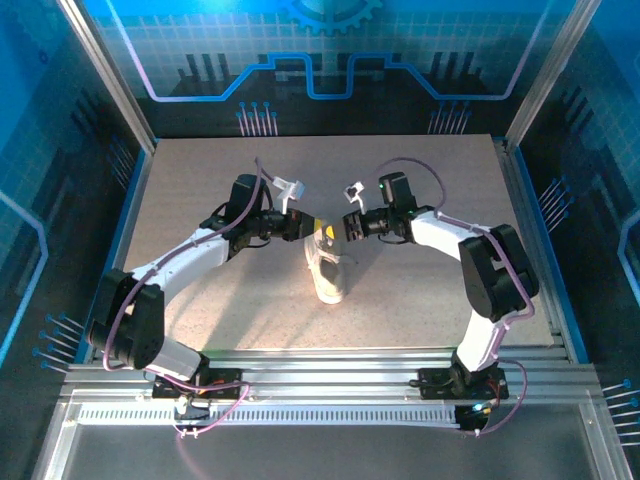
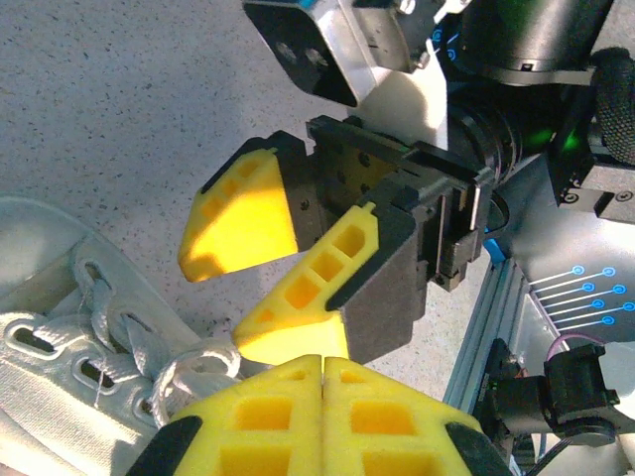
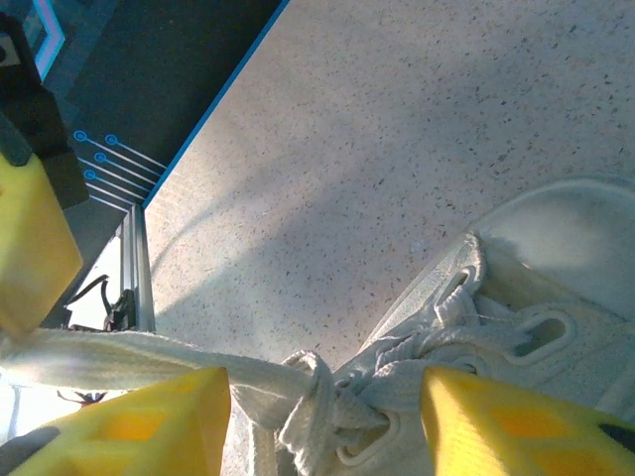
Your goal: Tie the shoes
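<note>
**Left pincer** (image 2: 323,382), nearest the lens: its two yellow pads (image 2: 268,426) lie flush against each other, fully closed, with a strand of the white lace (image 3: 129,357) nipped at the tips. In the right wrist view that strand runs raised and taut from the bunched crossing on the shoe's upper toward this pincer's side.

**Surface** (image 1: 420,290): speckled grey, carrying everything.

**Arms:** the left arm (image 1: 180,255) and the right arm (image 1: 455,232) reach in from the near edge. Their pincers face each other tip to tip, close but not touching.

**Shoe** (image 1: 328,268): white, upright on its sole. It lies directly beneath the point where the pincers meet and extends from there back toward the arm bases. Its laced upper sits just under the tips of both pincers.

**Right pincer** (image 2: 210,299): about half open, jaws apart with the shoe's lacing visible between them, holding nothing. From its own wrist camera its yellow fingers (image 3: 139,421) straddle the lacing — the bunched crossing of the lace lies in the gap between them. Whether either finger touches it cannot be told.

**Eyelets** (image 2: 94,372): on the shoe's upper, just left of the left pincer's closed tips, with a small loop of lace curling up against the left pad.
</note>
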You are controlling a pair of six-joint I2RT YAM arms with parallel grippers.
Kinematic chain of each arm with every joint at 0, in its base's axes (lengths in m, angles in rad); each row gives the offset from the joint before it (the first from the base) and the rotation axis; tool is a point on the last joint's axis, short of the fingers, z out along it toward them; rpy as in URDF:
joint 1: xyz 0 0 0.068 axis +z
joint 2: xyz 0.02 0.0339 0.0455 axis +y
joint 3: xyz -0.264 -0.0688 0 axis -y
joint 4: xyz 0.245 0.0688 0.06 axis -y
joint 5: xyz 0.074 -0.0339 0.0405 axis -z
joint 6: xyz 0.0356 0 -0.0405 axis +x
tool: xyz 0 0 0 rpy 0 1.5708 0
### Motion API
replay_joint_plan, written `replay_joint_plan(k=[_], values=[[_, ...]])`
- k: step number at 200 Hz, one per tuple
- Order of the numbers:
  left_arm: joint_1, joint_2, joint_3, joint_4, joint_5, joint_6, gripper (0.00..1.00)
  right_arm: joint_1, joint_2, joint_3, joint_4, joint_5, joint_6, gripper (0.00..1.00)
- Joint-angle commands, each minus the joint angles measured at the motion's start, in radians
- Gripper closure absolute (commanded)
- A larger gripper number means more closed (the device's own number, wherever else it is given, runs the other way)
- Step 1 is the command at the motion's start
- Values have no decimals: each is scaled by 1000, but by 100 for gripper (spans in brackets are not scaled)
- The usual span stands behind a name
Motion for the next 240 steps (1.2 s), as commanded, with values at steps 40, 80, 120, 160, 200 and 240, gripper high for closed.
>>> replay_joint_plan(k=[40,80,120,160,200,240], values=[[11,-38,26,-40,2,28,100,33,76,109,-198,-20,-99,49],[15,-36,31,-46,2,31,100,31,53,87,-231,-16,-133,60],[19,-36,29,-52,1,35,100,25,11,45,-219,19,-165,77],[22,-35,29,-61,-8,31,100,27,-79,-40,-137,48,-253,78],[24,-30,23,-53,-3,20,100,48,-169,-140,-54,99,-419,78],[26,-22,21,-47,7,16,100,84,-149,-99,-161,140,-563,62]])
